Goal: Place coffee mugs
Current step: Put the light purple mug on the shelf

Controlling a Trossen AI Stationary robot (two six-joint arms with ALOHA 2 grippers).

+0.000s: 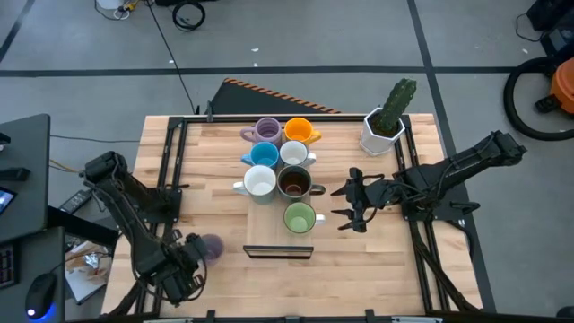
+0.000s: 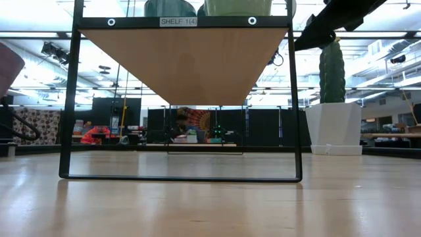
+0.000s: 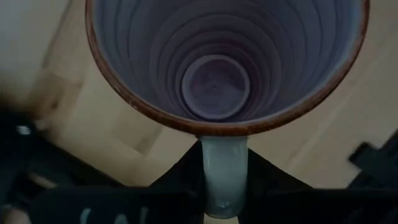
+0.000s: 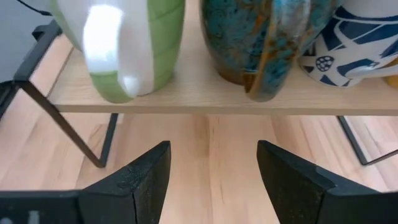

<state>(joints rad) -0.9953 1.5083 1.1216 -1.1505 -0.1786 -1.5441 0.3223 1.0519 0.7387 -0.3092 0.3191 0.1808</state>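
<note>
One lilac ribbed ceramic mug [image 1: 209, 247], near the counter's [image 1: 215, 152] front-left corner: the left gripper's [image 1: 184, 262] fingers clamp its handle, mouth facing the wrist. Seven mugs fill the wooden shelf [image 1: 279, 248] rightward. Right gripper [image 1: 352, 203], fingers spread empty, faces the green mug [image 1: 300, 218].

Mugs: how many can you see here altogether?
8. Seven stand on the shelf: lilac, orange, blue, white, white, brown, green. Left tool holds another lilac mug.
</note>
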